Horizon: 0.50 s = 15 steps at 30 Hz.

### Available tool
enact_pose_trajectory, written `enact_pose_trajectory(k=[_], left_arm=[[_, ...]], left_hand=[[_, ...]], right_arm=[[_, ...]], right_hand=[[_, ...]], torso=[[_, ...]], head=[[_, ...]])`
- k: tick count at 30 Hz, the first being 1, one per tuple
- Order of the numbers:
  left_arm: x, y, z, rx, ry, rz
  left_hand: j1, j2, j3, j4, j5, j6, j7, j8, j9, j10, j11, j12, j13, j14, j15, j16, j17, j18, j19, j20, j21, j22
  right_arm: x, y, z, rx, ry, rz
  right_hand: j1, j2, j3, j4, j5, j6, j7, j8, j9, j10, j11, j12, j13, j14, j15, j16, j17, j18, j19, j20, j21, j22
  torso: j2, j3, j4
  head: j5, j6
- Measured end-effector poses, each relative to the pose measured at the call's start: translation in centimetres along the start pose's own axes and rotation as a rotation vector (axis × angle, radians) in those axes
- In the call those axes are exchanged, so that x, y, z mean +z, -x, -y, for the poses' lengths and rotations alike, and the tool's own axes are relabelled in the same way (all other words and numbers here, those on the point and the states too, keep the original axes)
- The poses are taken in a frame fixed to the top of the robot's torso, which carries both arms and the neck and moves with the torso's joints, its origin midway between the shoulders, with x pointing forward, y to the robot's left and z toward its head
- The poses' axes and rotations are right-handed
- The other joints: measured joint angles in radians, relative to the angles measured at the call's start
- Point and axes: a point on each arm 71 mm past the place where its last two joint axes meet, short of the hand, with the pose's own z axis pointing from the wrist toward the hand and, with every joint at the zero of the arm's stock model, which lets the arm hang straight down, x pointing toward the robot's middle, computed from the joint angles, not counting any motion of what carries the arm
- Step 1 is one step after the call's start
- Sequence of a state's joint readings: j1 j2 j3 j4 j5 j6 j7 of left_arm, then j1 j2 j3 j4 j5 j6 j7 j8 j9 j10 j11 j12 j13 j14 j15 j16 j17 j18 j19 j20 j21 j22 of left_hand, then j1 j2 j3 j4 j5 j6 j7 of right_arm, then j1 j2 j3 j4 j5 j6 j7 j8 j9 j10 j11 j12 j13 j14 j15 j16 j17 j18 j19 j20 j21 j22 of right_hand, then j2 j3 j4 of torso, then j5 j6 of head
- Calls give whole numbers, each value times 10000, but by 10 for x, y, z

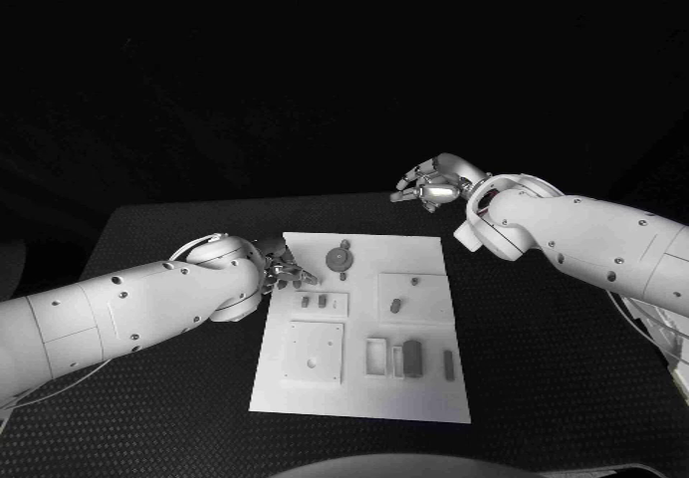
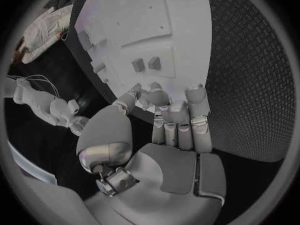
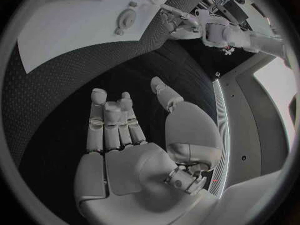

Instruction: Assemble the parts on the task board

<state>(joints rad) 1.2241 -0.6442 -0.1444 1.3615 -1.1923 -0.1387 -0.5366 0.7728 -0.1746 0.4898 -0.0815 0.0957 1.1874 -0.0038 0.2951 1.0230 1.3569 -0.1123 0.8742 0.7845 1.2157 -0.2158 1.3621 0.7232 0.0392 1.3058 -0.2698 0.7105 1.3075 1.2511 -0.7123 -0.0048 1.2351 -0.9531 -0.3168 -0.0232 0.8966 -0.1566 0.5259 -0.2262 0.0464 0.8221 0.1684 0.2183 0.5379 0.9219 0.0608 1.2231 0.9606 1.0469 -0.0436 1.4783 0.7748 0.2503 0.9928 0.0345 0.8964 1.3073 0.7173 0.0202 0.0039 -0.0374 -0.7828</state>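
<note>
White task board (image 1: 366, 329) lies centred; my left hand (image 1: 285, 269) hovers empty, fingers apart, at its edge, right hand (image 1: 431, 185) open, away. I'd approach the small parts (image 1: 314, 301) slowly.

Two white smooth-shelled arms w/ small dark screw holes; left hand (image 1: 288, 269) & right hand (image 1: 431, 186): silver, segmented fingers, grey palm plates.

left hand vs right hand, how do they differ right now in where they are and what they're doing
The left hand sits at the task board's left edge, fingertips over the board; the right hand is beyond the board's far right corner, over black table. The left hand's fingers lie together; the right hand's are looser. Both hold nothing.
</note>
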Motion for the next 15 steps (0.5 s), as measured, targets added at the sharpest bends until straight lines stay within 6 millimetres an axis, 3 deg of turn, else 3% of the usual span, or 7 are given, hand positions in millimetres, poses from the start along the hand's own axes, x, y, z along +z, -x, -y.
enact_pose_trajectory(k=[5, 8, 11, 15], left_arm=[[0, 3, 2, -326, -202, 60], [2, 4, 5, -823, -545, 41], [4, 6, 9, -1326, -1084, 180], [6, 11, 17, -1746, -1976, 639]], left_hand=[[472, 472, -149, -628, 277, -538, 210, -338, -76, -499, 209, -293, -183, -370, 216, -401, -146, -18, -438, 38, -328, -1], [1068, 837, 37, -1312, 797, -1234, 509, -758, -338, -1132, 504, -759, -434, -911, 504, -883, -386, -187, -1039, 149, -739, -45], [1870, 1098, 434, -1958, 895, -1763, 933, -1137, -699, -2163, 990, -1697, -977, -1885, 1037, -1876, -863, -215, -2078, 593, -1573, -423], [3106, 970, 859, -2066, 725, -1853, 1326, -1543, -1635, -2822, 1640, -3573, -2406, -2584, 1857, -3296, -1621, -152, -2938, 1351, -2788, -1208]], right_arm=[[0, 0, 0, -3, -12, 3], [0, 1, 2, -11, -40, 20], [1, 2, 3, -21, -74, 43], [1, 3, 5, -32, -113, 70]], right_hand=[[0, 0, 0, 0, 0, -1, 0, 0, 0, 0, 0, 0, 0, 0, 0, 0, 0, 0, 0, 0, 0, 0], [0, 0, 0, 0, 0, -1, -1, 0, 1, 0, 0, 0, 1, 0, 0, 0, 0, 0, 0, 0, 0, 0], [0, 0, 0, 0, 0, -1, -1, 0, 1, 0, 0, 0, -9, 0, 0, 0, 0, 0, 0, 0, 0, 0], [0, 0, 0, 0, 0, -2, -1, 0, 1, 0, 0, 0, -9, 0, 0, 0, 0, 0, 0, 0, 0, 0]], torso=[[-1, 0, -3], [-2, 0, -3], [-3, -1, -3], [-5, 4, -2]], head=[[-1, 40], [-20, 66], [-33, 105], [-47, 169]])
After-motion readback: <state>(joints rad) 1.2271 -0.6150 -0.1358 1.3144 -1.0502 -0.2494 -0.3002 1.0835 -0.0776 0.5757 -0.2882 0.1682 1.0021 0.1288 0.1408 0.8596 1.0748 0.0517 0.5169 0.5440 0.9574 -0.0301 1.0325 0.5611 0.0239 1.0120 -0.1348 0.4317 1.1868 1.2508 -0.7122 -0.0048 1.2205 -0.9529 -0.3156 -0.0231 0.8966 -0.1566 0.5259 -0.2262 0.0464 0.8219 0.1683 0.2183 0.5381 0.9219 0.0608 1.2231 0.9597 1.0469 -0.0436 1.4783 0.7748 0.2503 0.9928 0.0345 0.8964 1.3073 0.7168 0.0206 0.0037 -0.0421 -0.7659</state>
